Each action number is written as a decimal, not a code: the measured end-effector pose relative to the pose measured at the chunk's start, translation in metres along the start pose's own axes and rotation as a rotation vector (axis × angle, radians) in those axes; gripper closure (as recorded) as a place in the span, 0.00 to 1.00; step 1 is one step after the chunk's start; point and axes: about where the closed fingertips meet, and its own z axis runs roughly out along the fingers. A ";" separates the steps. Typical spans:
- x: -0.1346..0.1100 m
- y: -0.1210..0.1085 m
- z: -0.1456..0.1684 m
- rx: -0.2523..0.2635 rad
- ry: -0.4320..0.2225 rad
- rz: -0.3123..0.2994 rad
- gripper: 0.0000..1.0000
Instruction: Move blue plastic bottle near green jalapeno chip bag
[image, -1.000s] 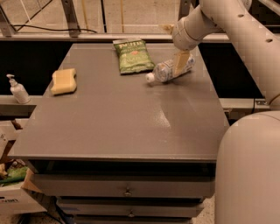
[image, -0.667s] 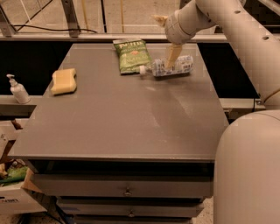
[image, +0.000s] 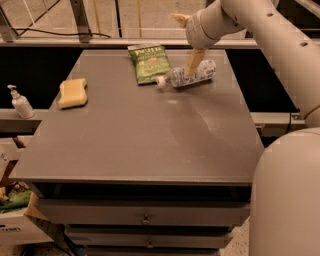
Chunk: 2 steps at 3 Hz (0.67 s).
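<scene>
Across the grey table (image: 150, 140), drawers beneath and a railing behind, found the job close to finished. Noted the white robot arm (image: 260, 35) reaching in from the right over the far edge. Saw the green jalapeno chip bag (image: 149, 62) lying flat at the far middle, lettering toward the back. Found the blue plastic bottle (image: 204, 72) on its side just beside that bag's right edge, white cap pointing at the bag's near corner and close to touching it, base toward the right. Spotted the yellow sponge (image: 73, 92) well apart on the left, and the white pump dispenser (image: 21, 102) off the table on a ledge further left. Placed the gripper (image: 186, 45) right above the bottle, released: fingers (image: 194, 62) spread wide, one pointing down across the bottle's middle, the other angled up and away, clasping nothing. Could not tell whether the lower finger touched the plastic. Judged the placing done, with the bottle resting on the table next to the bag. Reckoned only the withdrawal left: lifting clear without nudging a round bottle liable to roll.
</scene>
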 end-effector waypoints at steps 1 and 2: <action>0.023 0.081 -0.067 -0.065 0.080 0.069 0.00; 0.023 0.081 -0.067 -0.065 0.080 0.069 0.00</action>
